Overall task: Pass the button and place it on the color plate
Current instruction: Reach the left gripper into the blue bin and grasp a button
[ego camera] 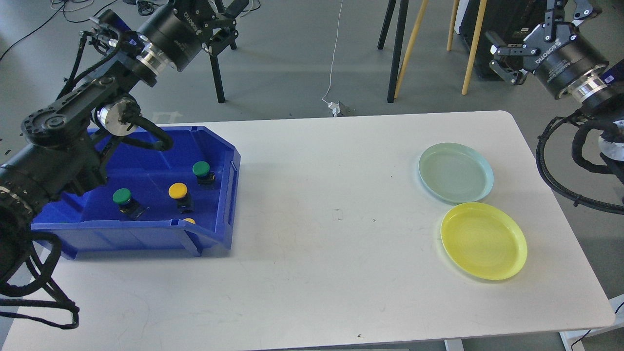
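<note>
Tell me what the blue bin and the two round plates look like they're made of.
Deep blue open-front storage bin: likely moulded plastic, ribbed walls, slight sheen. Pale green round plate and yellow round plate: probably plastic or melamine, uniform colour, soft gloss.

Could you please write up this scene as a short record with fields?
bin: blue plastic bin, table's left
buttons in bin: two green-capped push buttons, one yellow-capped push button, another yellow cap partly hidden by the front wall
plates: pale green round plate and yellow round plate, table's right, both empty
hands: both raised beyond the table, holding nothing
</note>
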`<state>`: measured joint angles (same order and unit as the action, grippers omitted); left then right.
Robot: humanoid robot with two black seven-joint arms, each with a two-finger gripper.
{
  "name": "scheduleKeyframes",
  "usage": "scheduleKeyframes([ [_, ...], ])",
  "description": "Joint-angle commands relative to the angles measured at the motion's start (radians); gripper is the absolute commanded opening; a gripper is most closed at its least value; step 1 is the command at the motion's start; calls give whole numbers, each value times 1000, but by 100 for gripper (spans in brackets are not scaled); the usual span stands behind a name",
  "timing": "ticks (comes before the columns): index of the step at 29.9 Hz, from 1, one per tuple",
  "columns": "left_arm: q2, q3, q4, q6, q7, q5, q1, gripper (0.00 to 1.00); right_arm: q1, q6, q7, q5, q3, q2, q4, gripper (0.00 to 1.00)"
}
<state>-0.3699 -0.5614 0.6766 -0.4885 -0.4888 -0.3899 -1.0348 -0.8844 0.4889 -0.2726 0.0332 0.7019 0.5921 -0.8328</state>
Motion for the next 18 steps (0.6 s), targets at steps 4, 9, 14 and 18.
scheduleKeyframes([
  [4, 8, 9, -96, 0, 0, 28, 18, 100, 24, 0, 1, 1, 14, -32, 14, 100],
  [9, 60, 0, -154, 0, 0, 20, 67, 100, 30, 0, 1, 7, 11, -38, 27, 100],
  [14, 8, -100, 224, 0, 0, 3, 238, 100, 56, 0, 1, 13, -4, -43, 20, 100],
  [18, -151, -74, 495, 0, 0, -249, 257, 99, 76, 0, 1, 13, -1, -34, 23, 100],
])
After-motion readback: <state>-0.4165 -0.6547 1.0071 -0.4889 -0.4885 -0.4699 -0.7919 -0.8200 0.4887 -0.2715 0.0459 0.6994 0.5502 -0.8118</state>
